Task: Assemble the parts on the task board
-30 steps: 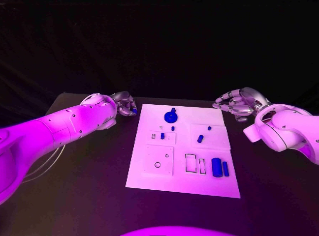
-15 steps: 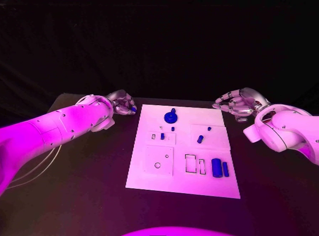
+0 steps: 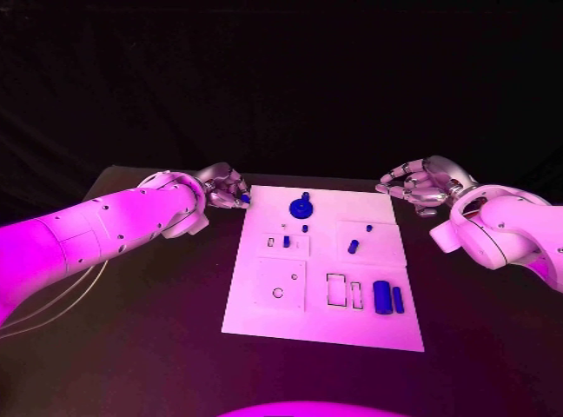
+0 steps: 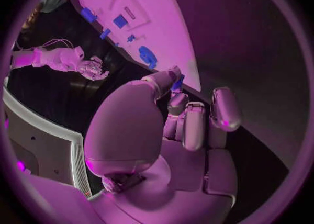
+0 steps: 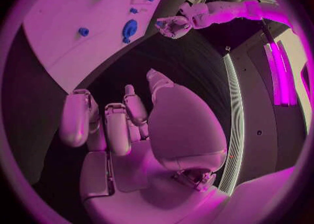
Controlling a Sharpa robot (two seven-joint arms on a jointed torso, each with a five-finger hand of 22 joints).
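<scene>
left silver hand (image 3: 222,188), upper left of frame, pinches a small blue part (image 4: 177,82) just off the white task board's (image 3: 263,313) corner, likely carrying it to a slot; right silver hand (image 3: 413,184) curled, holding nothing.

My left arm reaches in across the table, and my left hand (image 3: 221,185) has its fingers curled in, pinching a small blue part (image 4: 177,82) between thumb and fingertip. My right arm is bent at the far right, with my right hand (image 3: 414,184) loosely curled, holding nothing.
</scene>
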